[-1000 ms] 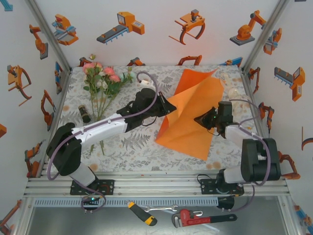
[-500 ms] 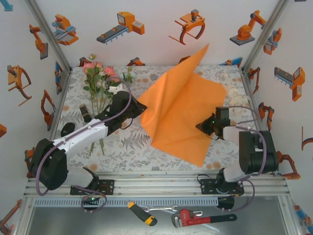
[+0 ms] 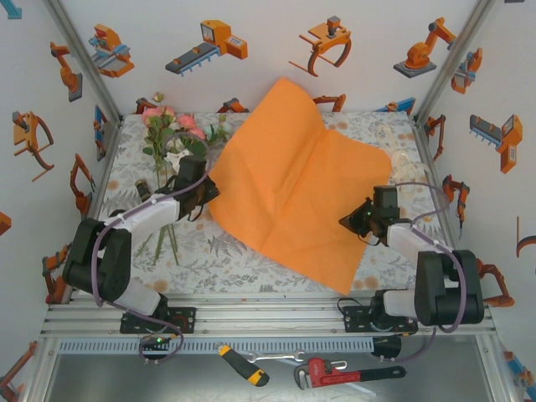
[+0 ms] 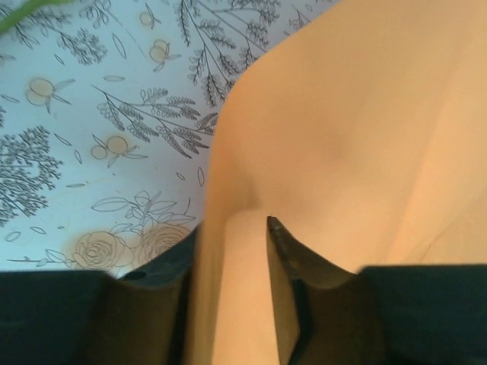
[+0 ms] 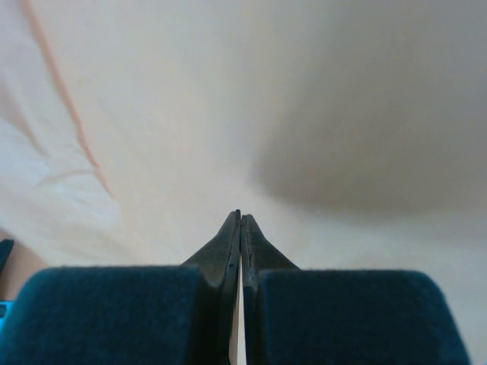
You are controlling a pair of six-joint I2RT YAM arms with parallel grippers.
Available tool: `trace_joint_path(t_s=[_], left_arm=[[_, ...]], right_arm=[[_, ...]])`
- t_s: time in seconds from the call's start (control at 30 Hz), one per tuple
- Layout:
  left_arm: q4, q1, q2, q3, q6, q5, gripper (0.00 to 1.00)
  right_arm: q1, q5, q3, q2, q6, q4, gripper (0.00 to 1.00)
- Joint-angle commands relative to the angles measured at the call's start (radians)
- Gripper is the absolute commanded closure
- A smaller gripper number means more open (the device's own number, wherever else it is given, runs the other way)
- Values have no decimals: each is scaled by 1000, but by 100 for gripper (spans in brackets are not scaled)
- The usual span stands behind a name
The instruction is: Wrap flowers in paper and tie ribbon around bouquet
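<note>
Top external: my left claw (image 3: pixel 201 189) is partly open around paper's edge, right claw (image 3: pixel 353 223) clenches paper (image 3: pixel 293 180); flowers (image 3: pixel 172 134) at tabletop (image 3: pixel 226 261) far-left corner, beside left claw, lying far-to-near.

Seen from the top, the tips of the left gripper (image 3: pixel 208 191) are hidden behind the edge of the paper (image 3: pixel 293 180), and much of the tablecloth (image 3: pixel 226 251) is covered by that sheet. The lower stems of the flowers (image 3: pixel 172 126) are crossed by the left arm (image 3: pixel 142 216). A pale thing (image 3: pixel 404 157) by the sheet's far right corner is too small to be identified. The tips of the right gripper (image 3: pixel 353 223) show clearly against the sheet. In the left wrist view, the sheet is cut off at the top and right, and the fingers (image 4: pixel 293 304) at the bottom. In the right wrist view, the sheet is washed out and blurred, and its edges cannot be traced.
</note>
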Motion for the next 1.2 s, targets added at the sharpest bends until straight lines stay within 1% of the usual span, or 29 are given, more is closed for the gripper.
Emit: trace_joint_path(t_s=[0.0,0.07,0.13,0.2,0.27,0.33,0.4,0.5,0.57,0.63,0.73,0.93,1.07,1.17], left_arm=[[-81,11,-103,49,85,-64,60],[-148,10,-165,69,97,-80,58],[-195,-4,-213,82,91,-60,56],[-235,-39,-237,99,78,-24,56],[-245,-104,-232,117,80,22,56],[-251,-172,-194,143,104,50,57],[-244,-229,-139,166,121,64,61],[-228,-284,-20,207,145,108,73],[-232,-304,58,230,150,115,82],[-233,-306,126,245,131,125,90],[-248,-305,203,281,123,141,95],[-229,-283,314,332,127,130,96],[-190,-228,385,349,131,164,97],[-161,-182,440,377,151,199,97]], right_arm=[[0,28,84,-77,-97,-113,91],[0,97,114,-97,-172,-153,89],[-11,156,143,-87,-221,-183,89],[-32,158,169,-54,-249,-194,89],[-55,140,198,-6,-259,-197,90],[-74,119,222,41,-247,-203,93],[-80,111,231,88,-240,-191,99],[-87,101,239,149,-236,-183,100],[-91,98,241,175,-245,-190,100],[-95,122,229,183,-247,-193,100],[-102,123,200,184,-235,-187,100],[-107,129,143,182,-189,-165,100],[-107,111,100,175,-148,-137,100],[-107,57,52,163,-92,-91,100]])
